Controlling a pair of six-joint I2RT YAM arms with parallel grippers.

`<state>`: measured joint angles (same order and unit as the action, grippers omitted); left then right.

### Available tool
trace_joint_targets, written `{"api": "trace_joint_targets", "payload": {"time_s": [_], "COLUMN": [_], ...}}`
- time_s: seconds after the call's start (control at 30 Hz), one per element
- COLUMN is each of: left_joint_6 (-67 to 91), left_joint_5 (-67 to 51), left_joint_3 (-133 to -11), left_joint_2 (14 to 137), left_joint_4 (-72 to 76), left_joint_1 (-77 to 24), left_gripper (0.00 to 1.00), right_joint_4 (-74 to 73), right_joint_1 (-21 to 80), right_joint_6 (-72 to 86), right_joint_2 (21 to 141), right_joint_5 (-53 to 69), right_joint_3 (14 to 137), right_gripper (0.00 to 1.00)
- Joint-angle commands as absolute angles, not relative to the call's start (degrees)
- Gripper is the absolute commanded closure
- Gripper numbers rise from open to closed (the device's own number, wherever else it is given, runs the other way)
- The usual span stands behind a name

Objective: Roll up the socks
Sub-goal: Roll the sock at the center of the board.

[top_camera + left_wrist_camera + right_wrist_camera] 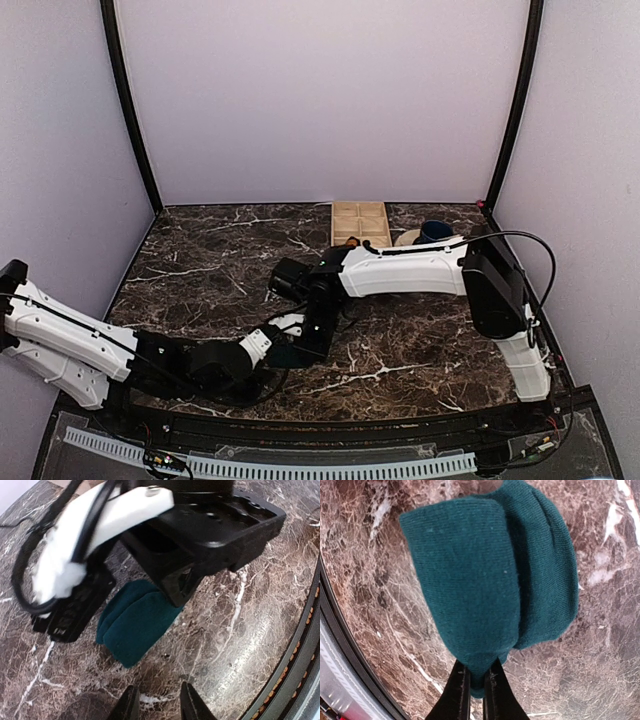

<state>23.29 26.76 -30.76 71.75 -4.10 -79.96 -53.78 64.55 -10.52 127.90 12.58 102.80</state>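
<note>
One sock only shows, the teal sock; the patterned one I cannot find in any view

Left gripper: jaws partway apart, nothing between them, hanging just short of the sock's near end, over the marble table

Sock: flat on the table near the middle, under where my two arms meet, so partly hidden from above. It is doubled into thick layers. I judge the rolling of this sock part done, the bundle not yet tight. Long axis runs on a slant, from near my left fingers up and away to the right gripper

Right gripper: jaws pinched almost together on the sock's narrow end; the broad rounded end points away from that pinch, toward my left side

Next move, as I judge it: left jaws take the broad free end and turn it toward the pinch, right holding firm so the layers do not spring apart

Back of table: wooden tray, mug, not involved
</note>
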Motion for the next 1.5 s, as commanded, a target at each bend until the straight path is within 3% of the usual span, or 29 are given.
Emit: {"api": "trace_joint_targets", "payload": {"time_s": [0.0,0.67,1.17,1.47], "left_joint_6": [15.41,5.13,0.52,0.65], "left_joint_5": [30.19,39.27,32.51,34.96], "left_joint_3": [-34.26,-39.44,-39.66,-40.97], "left_joint_2": [76.45,88.64,90.72,93.69], "left_joint_4": [-1.71,-1.04,1.04,-0.17], "left_joint_1": [-81.43,-81.56,-81.51,-81.32], "left_gripper": [0.68,0.63,0.56,0.53], "right_joint_4": [-56.58,-57.75,-58.49,-58.58], "right_joint_1": [63.96,63.20,62.60,62.58], "right_joint_6": [-11.98,-13.60,-14.28,-14.67], "right_joint_2": [129.44,129.46,130.56,130.26], "right_joint_5": [14.86,20.77,23.15,24.30], "right_joint_3": [105.08,105.86,107.14,106.62], "right_gripper": [0.98,0.98,0.98,0.98]}}
